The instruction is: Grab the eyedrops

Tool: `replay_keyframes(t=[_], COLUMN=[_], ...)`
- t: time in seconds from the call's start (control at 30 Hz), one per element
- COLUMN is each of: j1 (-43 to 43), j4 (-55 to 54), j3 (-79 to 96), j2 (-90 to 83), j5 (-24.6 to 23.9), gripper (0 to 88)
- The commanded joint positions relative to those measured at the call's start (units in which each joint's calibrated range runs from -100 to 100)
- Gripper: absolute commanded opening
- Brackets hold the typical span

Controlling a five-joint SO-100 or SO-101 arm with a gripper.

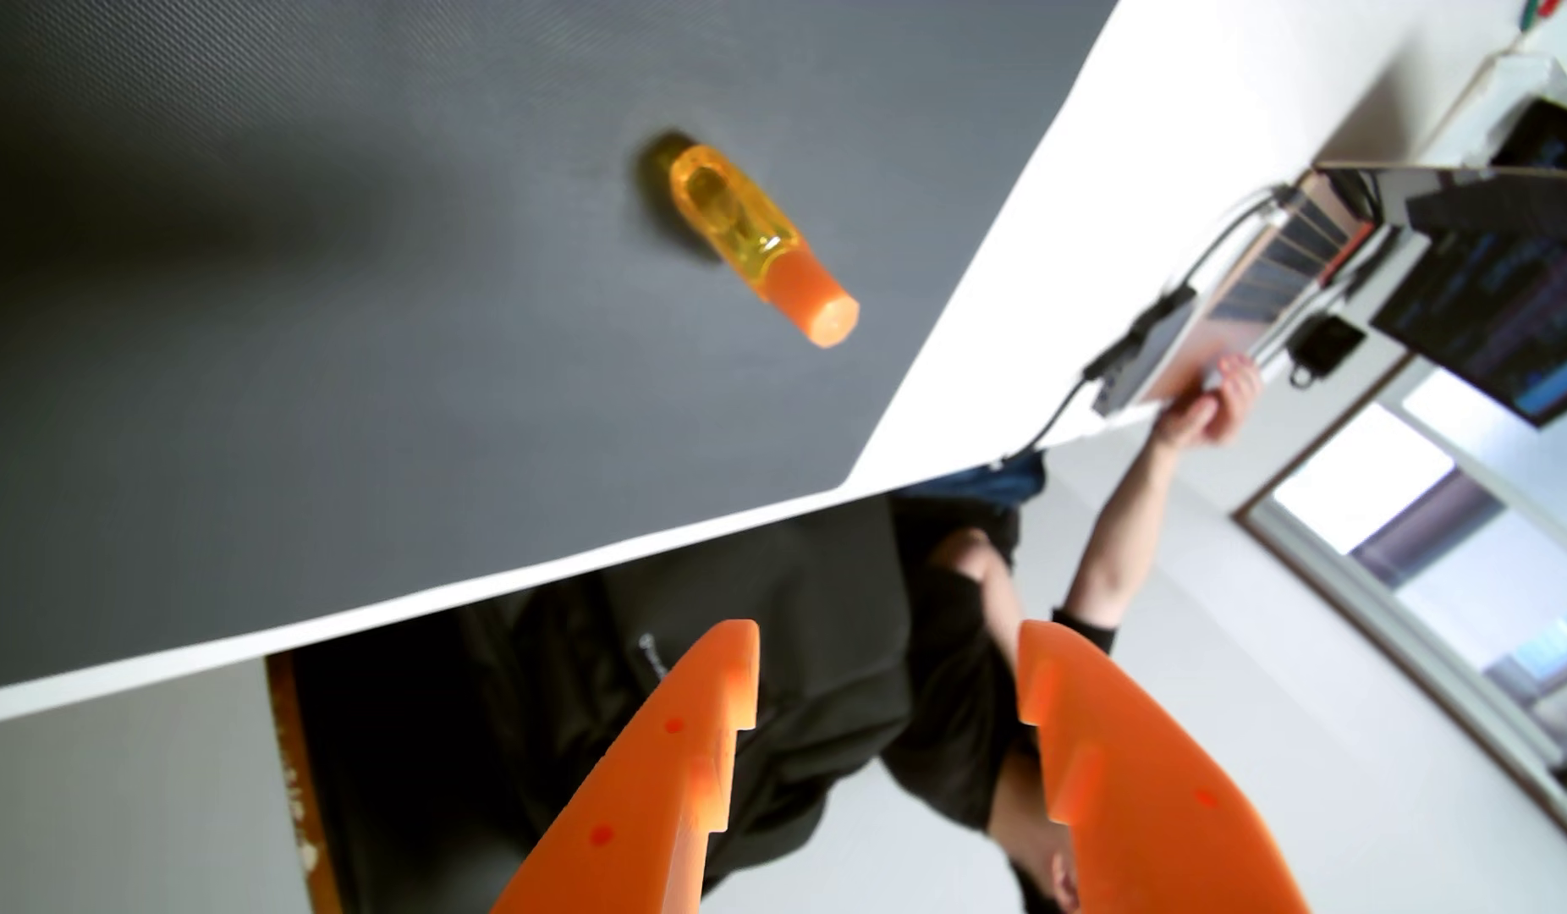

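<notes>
Wrist view, inverted. End effector (885, 628): two orange fingers (674, 747) at lower centre, spread wide, holding nothing. Eyedrops (754, 237): amber bottle with orange cap, upper centre, on a dark grey mat (323, 308) covering the white bench (1070, 220), well apart from the fingers. Person's hand (1206, 404): right of centre, at a laptop (1272, 272).

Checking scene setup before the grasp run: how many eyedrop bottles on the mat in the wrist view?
1. The eyedrop bottle stands on the dark mat, upper middle of the wrist view, near the mat's right edge, orange cap toward the open hand. More could lie outside the frame.
</notes>
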Motion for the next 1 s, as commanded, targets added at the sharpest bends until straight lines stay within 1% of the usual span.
replay_keyframes(t=[0.0,0.17,0.3,0.43,0.7,0.97], j1=[-0.23,-0.39,-0.89,-0.89,-0.56,-0.89], j4=[2.96,9.71,13.86,16.72,17.15,16.37], j3=[-11.92,-24.8,-33.08,-37.76,-42.45,-43.08], j2=[10.63,21.5,29.05,37.04,51.56,55.89], j5=[2.52,5.98,8.02,9.64,12.68,13.78], gripper=[22.8,26.0,25.9,25.9,25.9,25.9])
